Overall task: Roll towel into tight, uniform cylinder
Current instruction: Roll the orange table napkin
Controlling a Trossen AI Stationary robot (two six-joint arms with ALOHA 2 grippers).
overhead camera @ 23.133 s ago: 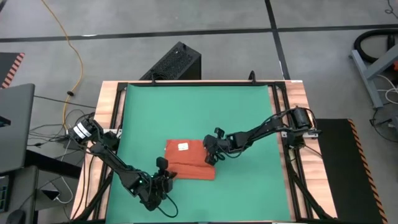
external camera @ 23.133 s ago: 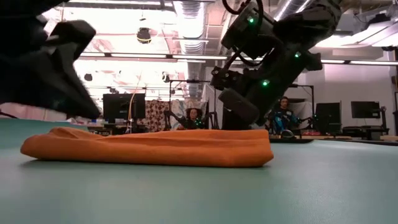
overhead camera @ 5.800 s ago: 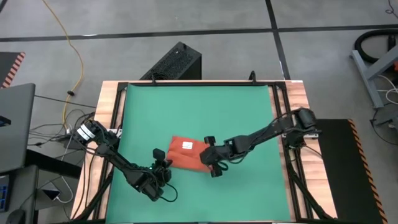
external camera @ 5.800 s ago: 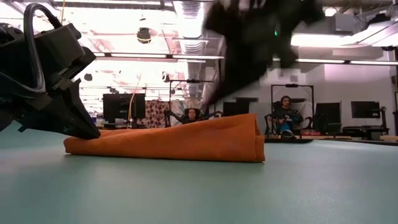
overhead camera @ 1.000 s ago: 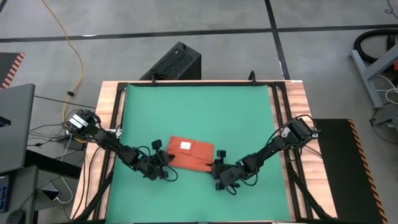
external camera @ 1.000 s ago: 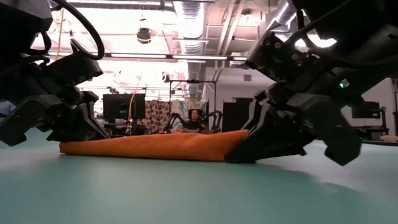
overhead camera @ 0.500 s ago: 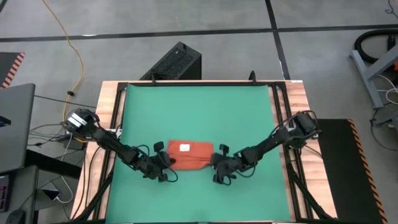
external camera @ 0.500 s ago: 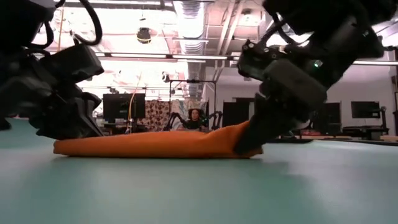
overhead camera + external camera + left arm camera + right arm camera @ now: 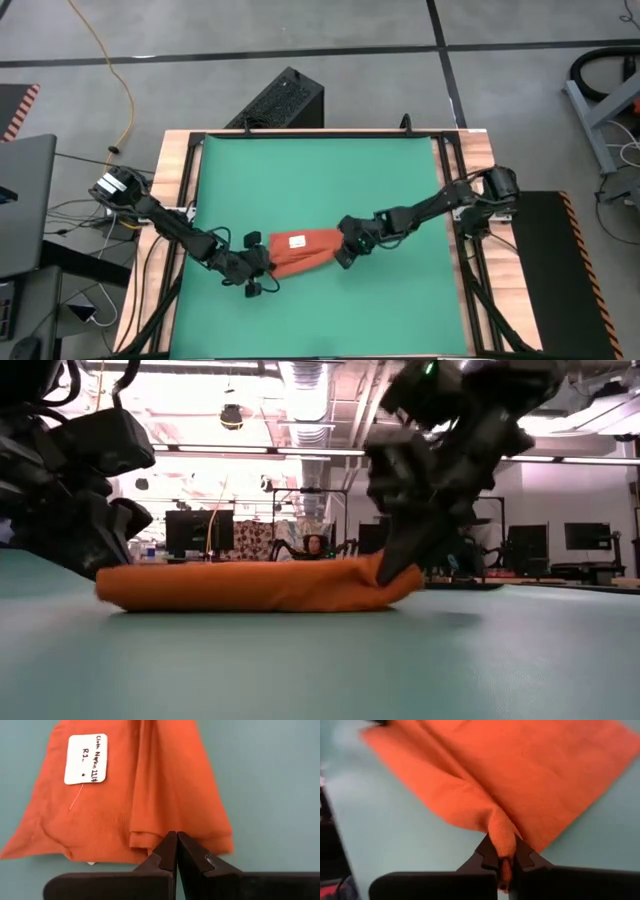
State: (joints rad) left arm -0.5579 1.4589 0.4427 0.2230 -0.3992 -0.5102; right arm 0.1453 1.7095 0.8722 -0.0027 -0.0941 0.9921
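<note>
The orange-red towel (image 9: 300, 253) lies folded in several layers on the green mat (image 9: 320, 170), its white tag (image 9: 297, 241) facing up. It also shows in the low view (image 9: 250, 586) as a low, flat bundle. My left gripper (image 9: 258, 266) is at the towel's left end, low on the mat, and shut. My right gripper (image 9: 345, 250) is at the towel's right end, shut on a raised ridge of cloth, which also shows in the low view (image 9: 388, 572). My left gripper rests shut and empty against the edge of the towel's left end (image 9: 159, 840) at a layered fold, slanting down from the table's left. How many layers it has I cannot tell. The towel lies flat on the mat there. My right gripper pinches a bunched ridge of cloth (image 9: 501, 840) at the towel's right end between its two fingers, coming from the table's right and slanting down. The ridge is raised a little off the mat. The rest of the towel lies on the mat, slack.
Free green mat lies on every side of the towel. Wooden rails (image 9: 455, 190) border the mat. A black box (image 9: 285, 100) stands beyond the far edge. A person (image 9: 313, 547) sits in the room behind the table.
My right gripper has gone toward the far edge and a little left, taking the towel's right near corner with it. The towel's right end has folded inward and narrowed; its left end, at my left gripper, has stayed.
</note>
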